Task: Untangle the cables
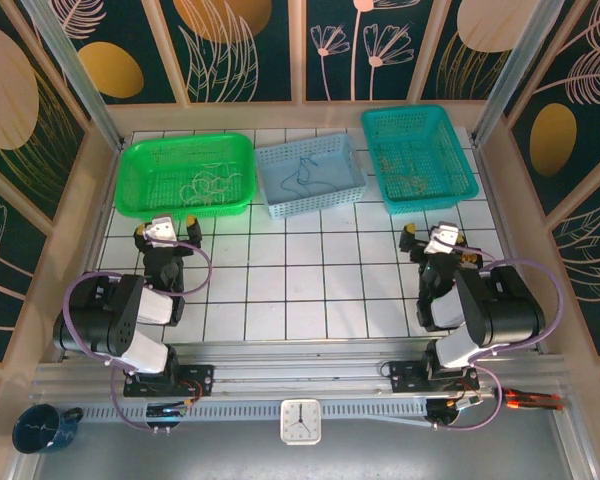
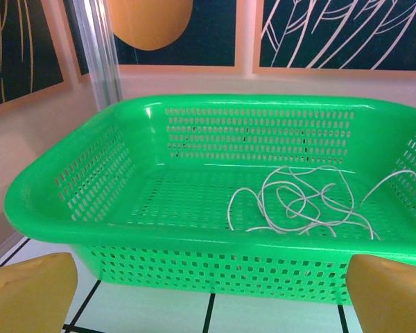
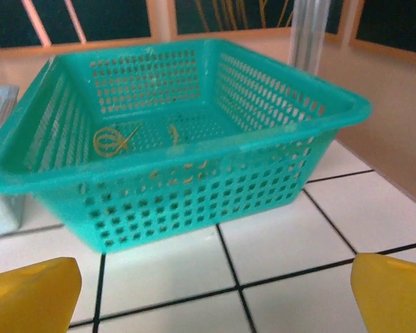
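Whitish cables (image 2: 301, 205) loosely tangled in green basket (image 2: 48, 201), just ahead of left hand (image 2: 208, 305), released, fingers (image 2: 28, 291) wide apart. Yellow-tan cables (image 3: 111, 141) in teal basket (image 3: 194, 149) before right hand (image 3: 208, 298), likewise released, grasping nothing. Dark blue cable (image 1: 305, 178) in pale-blue basket (image 1: 280, 205) between

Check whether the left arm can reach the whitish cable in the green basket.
Probably yes: the left gripper is open and facing the green basket, where the whitish cable lies loose; only its near wall must be cleared.

We find the left arm (image 1: 115, 320) and right arm (image 1: 490, 312) folded near their bases. The left gripper (image 1: 166, 228) and right gripper (image 1: 435, 236) stand with jaws spread wide.
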Motion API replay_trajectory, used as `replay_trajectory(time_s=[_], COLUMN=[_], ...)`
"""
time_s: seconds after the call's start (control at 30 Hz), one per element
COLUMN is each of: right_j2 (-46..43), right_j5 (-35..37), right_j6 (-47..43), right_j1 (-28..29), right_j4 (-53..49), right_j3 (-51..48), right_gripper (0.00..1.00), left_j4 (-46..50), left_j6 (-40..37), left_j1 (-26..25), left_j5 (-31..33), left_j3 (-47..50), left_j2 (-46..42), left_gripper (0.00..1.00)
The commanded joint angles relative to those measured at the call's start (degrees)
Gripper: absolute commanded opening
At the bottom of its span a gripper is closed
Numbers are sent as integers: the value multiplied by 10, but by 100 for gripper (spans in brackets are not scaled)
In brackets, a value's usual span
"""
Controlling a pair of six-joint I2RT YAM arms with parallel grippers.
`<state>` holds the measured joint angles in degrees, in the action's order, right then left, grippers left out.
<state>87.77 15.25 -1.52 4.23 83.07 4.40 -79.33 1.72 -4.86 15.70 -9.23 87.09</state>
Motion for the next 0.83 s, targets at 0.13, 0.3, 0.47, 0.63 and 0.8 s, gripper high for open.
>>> replay_trajectory(time_s=[0.13, 0.3, 0.47, 0.63, 0.8], right_j2=[14, 18, 17, 17, 16], right_j5=[-78, -48, -46, -80, -95], right_j6=[41, 44, 41, 41, 40], right_j1=[-49, -45, -43, -50, -55], right_j4=[-59, -42, -45, -60, -51], right_j3=[72, 66, 68, 75, 69], right_gripper=[99, 99, 99, 99, 99], left_j4=[-15, -16, -16, -16, -16], left_j6=[6, 7, 7, 7, 7], left_j1=[4, 4, 4, 4, 4], left_j5=[8, 8, 8, 8, 8], left_j3=[-6, -6, -6, -6, -6], left_j2=[4, 4, 4, 4, 4], left_gripper=[99, 99, 99, 99, 99])
